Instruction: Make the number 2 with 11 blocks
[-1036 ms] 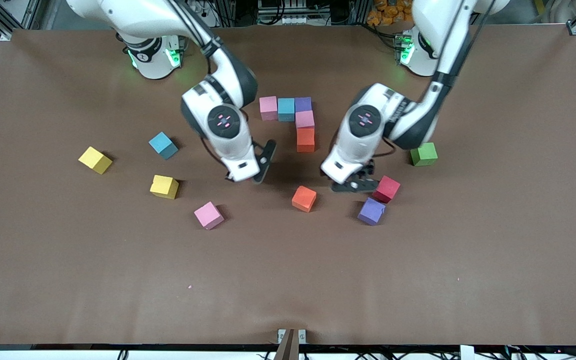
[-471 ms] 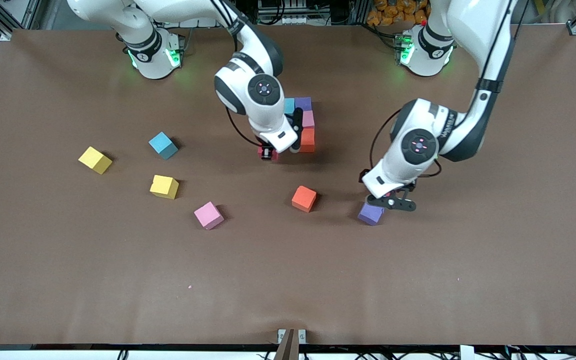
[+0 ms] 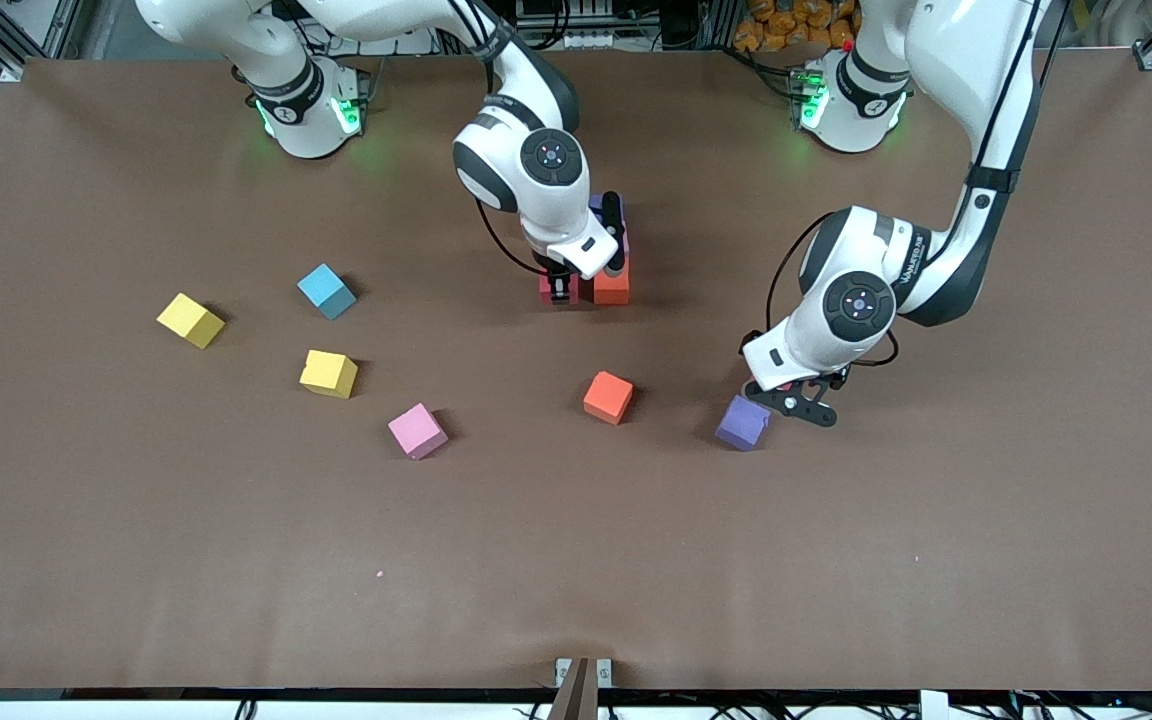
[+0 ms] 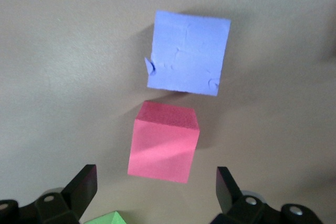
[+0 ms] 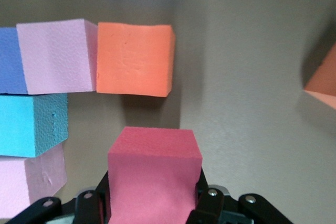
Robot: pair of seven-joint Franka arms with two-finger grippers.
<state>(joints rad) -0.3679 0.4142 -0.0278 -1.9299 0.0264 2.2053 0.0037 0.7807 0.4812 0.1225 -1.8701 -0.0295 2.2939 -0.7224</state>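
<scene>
Red foam cube (image 5: 155, 174) squeezed between right gripper (image 3: 561, 290) jaws, square to the row, no long side — just beside orange foam cube (image 3: 612, 285). Left gripper (image 4: 155, 195) spread wide over another red foam cube (image 4: 164, 149), beside purple foam cube (image 3: 742, 422).

Even overhead light, soft short shadows, wrist views slightly blurred close up.

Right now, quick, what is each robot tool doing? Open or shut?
Left tool: open, holding nothing, over a red block beside the purple block.
Right tool: shut on a red block, beside the orange block of the number 2.
</scene>
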